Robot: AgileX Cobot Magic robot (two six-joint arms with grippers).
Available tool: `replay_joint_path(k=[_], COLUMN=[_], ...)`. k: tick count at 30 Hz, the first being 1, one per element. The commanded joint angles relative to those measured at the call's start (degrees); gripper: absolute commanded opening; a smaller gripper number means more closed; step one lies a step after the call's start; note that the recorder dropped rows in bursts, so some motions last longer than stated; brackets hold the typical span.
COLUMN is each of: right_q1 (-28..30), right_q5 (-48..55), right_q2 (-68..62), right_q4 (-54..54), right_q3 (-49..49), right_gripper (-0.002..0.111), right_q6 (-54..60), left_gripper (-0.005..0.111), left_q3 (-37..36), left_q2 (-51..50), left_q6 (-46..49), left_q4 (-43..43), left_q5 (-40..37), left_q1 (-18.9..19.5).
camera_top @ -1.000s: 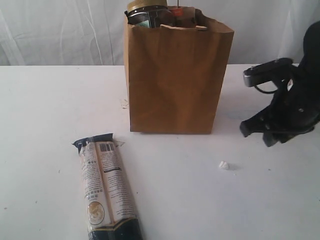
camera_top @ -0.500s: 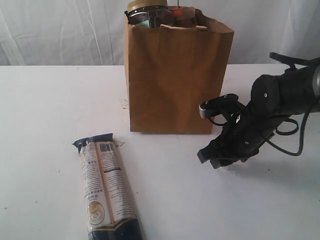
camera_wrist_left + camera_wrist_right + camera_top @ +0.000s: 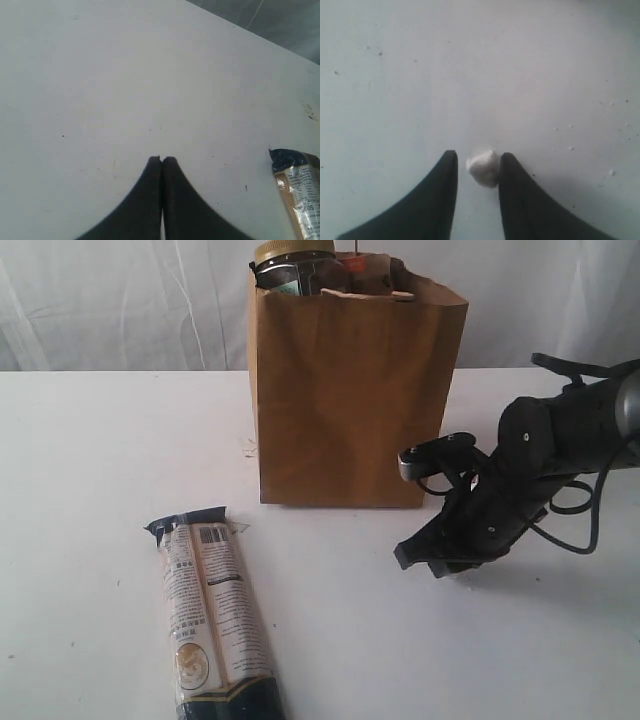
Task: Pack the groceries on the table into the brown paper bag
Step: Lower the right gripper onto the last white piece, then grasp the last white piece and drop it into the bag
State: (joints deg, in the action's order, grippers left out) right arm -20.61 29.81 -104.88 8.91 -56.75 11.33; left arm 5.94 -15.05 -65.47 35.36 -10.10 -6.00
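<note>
Currently, entry: my right fingers [image 3: 522, 200] part-open astride a small white lump [image 3: 483, 168], not gripping it; left fingers [image 3: 145, 200] shut, empty; risk, I judge: off-centre closing flicks it across the tabletop [image 3: 395, 75].

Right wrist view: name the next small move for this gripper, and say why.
Probably close the right gripper on the small white crumpled lump. It lies on the white tabletop between the two black fingertips, with a gap visible beside one fingertip, so it does not look gripped yet.
</note>
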Motion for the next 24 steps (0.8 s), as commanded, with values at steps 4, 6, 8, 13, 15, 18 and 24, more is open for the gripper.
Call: replay_joint_path(k=[4, 6, 8, 13, 15, 18, 24], right_q1=[-0.01, -0.01, -0.01, -0.14, -0.70, -2.13, -5.00], right_q5=[2.00, 2.41, 2.31, 8.81, 11.14, 14.25, 27.23], right_q2=[-0.01, -0.01, -0.01, 3.09, 5.37, 8.97, 18.27], right_q4=[-0.19, -0.19, -0.19, 7.05, 7.51, 8.08, 15.78], right_q3=[0.13, 0.13, 0.13, 0.13, 0.13, 0.13, 0.13], right_gripper=[0.001, 0.000, 0.000, 0.000, 0.000, 0.000, 0.000], right_q6=[-0.11, -0.11, -0.90, 1.72, 2.53, 2.53, 6.00], left_gripper=[0.000, 0.000, 0.000, 0.000, 0.000, 0.000, 0.000], left_q3=[-0.22, -0.22, -0.22, -0.22, -0.22, -0.22, -0.22], left_q2=[0.32, 0.32, 0.32, 0.32, 0.32, 0.32, 0.32], left_q6=[-0.12, -0.12, -0.12, -0.12, -0.12, -0.12, -0.12], left_q4=[-0.18, -0.18, -0.18, -0.18, -0.18, -0.18, -0.18], left_q5=[-0.12, -0.12, -0.12, -0.12, -0.12, -0.12, -0.12], left_q1=[-0.32, -0.32, -0.32, -0.32, -0.32, -0.32, -0.32])
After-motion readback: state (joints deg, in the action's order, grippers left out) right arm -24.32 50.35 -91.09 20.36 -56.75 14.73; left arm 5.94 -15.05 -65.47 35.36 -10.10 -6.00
